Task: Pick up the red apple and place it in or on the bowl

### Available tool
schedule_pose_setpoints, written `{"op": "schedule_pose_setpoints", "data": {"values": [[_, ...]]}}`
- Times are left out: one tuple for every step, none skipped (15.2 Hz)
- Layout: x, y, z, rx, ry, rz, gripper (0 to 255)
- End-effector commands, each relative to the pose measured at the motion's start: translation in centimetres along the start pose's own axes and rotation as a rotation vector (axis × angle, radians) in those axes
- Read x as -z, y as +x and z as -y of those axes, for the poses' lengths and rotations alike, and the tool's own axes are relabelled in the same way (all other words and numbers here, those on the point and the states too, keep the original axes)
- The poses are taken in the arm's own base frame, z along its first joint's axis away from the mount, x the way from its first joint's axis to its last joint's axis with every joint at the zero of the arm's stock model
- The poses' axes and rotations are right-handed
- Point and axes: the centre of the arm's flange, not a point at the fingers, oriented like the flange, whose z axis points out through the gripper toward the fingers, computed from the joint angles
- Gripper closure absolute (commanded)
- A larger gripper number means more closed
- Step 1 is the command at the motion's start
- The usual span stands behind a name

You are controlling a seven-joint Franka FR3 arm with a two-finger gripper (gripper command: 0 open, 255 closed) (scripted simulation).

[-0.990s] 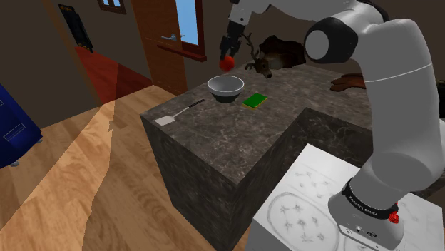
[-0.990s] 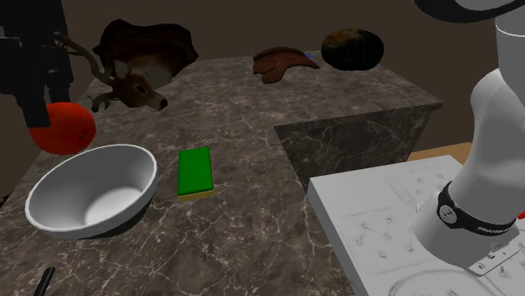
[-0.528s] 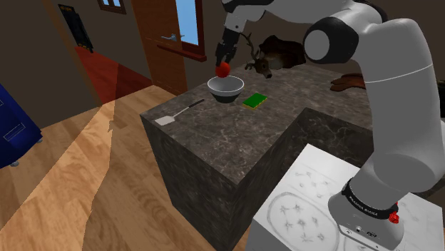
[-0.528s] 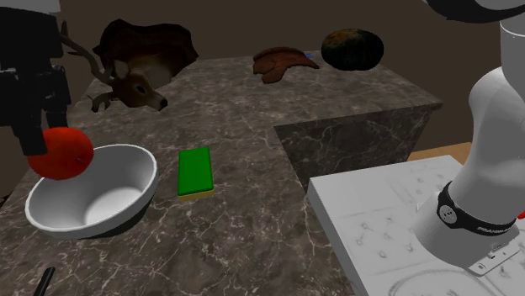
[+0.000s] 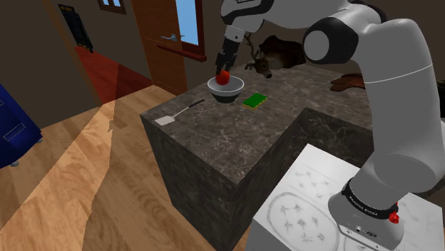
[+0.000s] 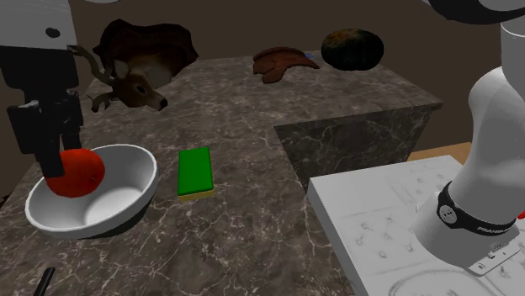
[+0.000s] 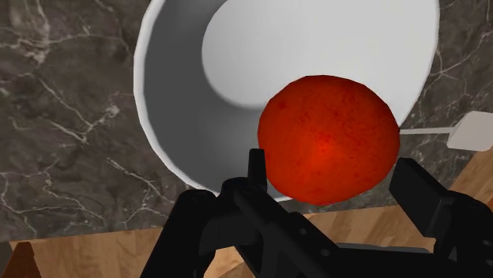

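The red apple [image 5: 223, 75] [image 6: 76, 172] [image 7: 328, 137] hangs inside the mouth of the white bowl [image 5: 234, 88] [image 6: 126, 181] [image 7: 182, 87] on the dark marble counter. My black gripper [image 5: 224, 68] [image 6: 60, 164] [image 7: 332, 174] is shut on the apple, its fingers clasping it on both sides. In the second exterior view the apple sits low within the bowl's rim on the side nearest the view's left. I cannot tell whether the apple touches the bowl's inner wall.
A green sponge [image 5: 254, 100] [image 6: 195, 171] lies beside the bowl. A spatula [image 5: 178, 113] rests near the counter's edge. A deer head [image 6: 139, 63], a brown object [image 6: 282, 63] and a dark round object [image 6: 352, 48] sit farther back. Wooden floor lies beyond the counter edge.
The gripper has carried the apple down and over the bowl's rim; a second ago it hung higher and beside the bowl, now it is within the bowl's mouth.
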Motion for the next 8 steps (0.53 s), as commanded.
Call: {"op": "schedule_pose_setpoints", "data": {"values": [[-0.86,-0.08,-0.22,0.0,0.0,-0.001,255],[-0.86,-0.09,-0.22,0.0,0.0,-0.001,255],[-0.86,-0.08,-0.22,0.0,0.0,-0.001,255],[-0.86,-0.08,-0.22,0.0,0.0,-0.001,255],[-0.86,-0.08,-0.22,0.0,0.0,-0.001,255],[-0.86,-0.08,-0.22,0.0,0.0,-0.001,255],[-0.86,-0.08,-0.22,0.0,0.0,-0.001,255],[-0.86,-0.08,-0.22,0.0,0.0,-0.001,255]]}}
